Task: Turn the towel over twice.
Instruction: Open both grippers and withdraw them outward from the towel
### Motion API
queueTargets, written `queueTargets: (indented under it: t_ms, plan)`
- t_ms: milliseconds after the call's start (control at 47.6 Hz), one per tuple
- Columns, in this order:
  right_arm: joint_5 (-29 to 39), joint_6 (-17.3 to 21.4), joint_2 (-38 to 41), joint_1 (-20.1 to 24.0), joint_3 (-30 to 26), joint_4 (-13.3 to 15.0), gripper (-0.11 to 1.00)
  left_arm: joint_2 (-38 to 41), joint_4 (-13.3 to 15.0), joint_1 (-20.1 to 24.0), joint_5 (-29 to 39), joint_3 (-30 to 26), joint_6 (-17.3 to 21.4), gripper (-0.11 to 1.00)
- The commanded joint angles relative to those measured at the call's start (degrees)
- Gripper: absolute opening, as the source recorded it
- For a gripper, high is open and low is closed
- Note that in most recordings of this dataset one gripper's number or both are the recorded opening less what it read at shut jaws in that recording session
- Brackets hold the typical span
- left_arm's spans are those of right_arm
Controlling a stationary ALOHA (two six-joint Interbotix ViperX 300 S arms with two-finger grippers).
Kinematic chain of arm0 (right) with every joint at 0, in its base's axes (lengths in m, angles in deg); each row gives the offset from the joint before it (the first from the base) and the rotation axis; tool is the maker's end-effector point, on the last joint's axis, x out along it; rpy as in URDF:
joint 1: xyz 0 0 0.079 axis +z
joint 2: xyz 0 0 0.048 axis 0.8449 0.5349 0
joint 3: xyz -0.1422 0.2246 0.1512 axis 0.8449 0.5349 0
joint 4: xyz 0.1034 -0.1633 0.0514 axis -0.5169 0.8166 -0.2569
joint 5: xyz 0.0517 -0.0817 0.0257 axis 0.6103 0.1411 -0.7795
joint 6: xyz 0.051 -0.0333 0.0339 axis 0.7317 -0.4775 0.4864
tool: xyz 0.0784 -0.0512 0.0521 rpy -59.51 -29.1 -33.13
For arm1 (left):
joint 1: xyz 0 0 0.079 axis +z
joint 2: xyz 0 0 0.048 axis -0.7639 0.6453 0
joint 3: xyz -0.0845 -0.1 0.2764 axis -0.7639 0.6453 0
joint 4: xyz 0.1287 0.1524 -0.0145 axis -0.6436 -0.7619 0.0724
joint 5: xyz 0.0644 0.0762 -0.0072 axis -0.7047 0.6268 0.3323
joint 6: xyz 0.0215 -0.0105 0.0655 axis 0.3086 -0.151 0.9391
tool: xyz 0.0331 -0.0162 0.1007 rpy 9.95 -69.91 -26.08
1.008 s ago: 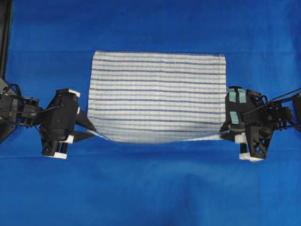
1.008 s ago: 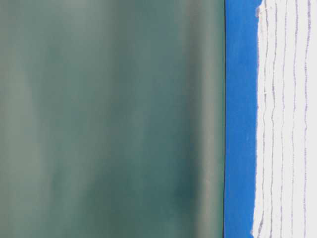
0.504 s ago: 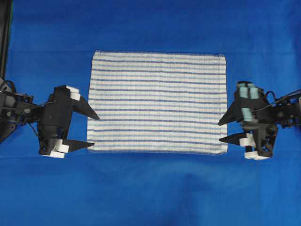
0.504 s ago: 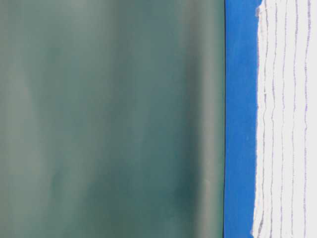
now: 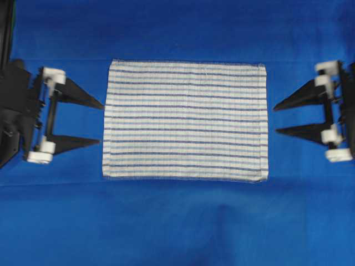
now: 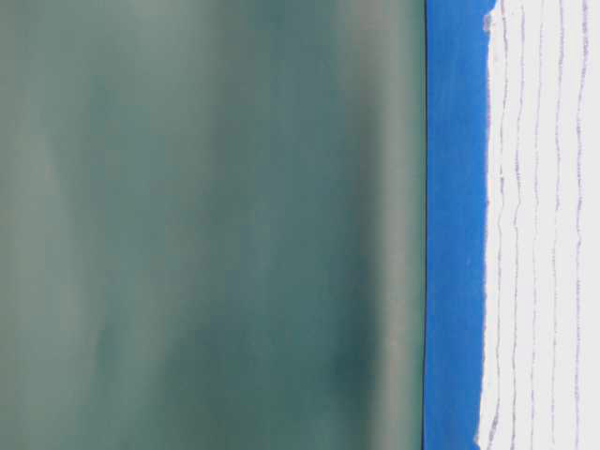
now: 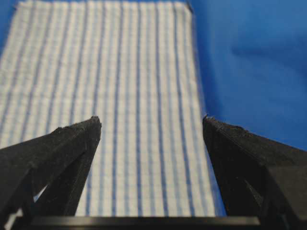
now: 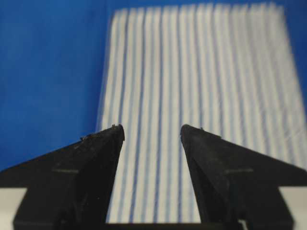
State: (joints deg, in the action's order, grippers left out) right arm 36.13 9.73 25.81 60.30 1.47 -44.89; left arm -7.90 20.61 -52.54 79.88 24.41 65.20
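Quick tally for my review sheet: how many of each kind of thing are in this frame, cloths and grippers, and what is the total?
Striped towel: 1, lying flat
Blue table covering: 1
Grippers: 2, the left gripper and the right gripper, both open and clear of the towel
Total: 4

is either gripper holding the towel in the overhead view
No: the left gripper and the right gripper both sit with jaws open beside the towel, which lies flat on the blue table cover.
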Motion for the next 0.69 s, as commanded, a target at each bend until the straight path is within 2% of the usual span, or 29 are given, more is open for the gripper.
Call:
queueTargets:
  t_ms: [0, 147, 378, 483, 672]
  plan:
    - [-0.6, -0.1, -1.8, -0.6, -0.7, 0.8, 0.58, -2.9, -0.1, 0.6, -0.4, 0.0, 0.0, 0.81]
    - [-0.5, -0.1, -2.5, -1.4, -0.7, 1.4, 0.58, -5.7, -0.1, 1.3, -0.2, 0.9, 0.0, 0.81]
    - [-0.7, -0.1, -0.4, -3.7, -0.5, 1.4, 0.58, -5.2, -0.1, 3.1, -0.2, 1.5, 0.1, 0.81]
    - [-0.7, -0.1, 1.4, -6.5, -0.2, 1.4, 0.58, -3.9, -0.1, 5.6, -1.0, 2.0, 0.3, 0.81]
    - [-1.6, -0.1, 8.2, -14.6, 1.0, 1.4, 0.58, 1.2, -0.1, 11.9, -4.5, 3.7, 2.4, 0.81]
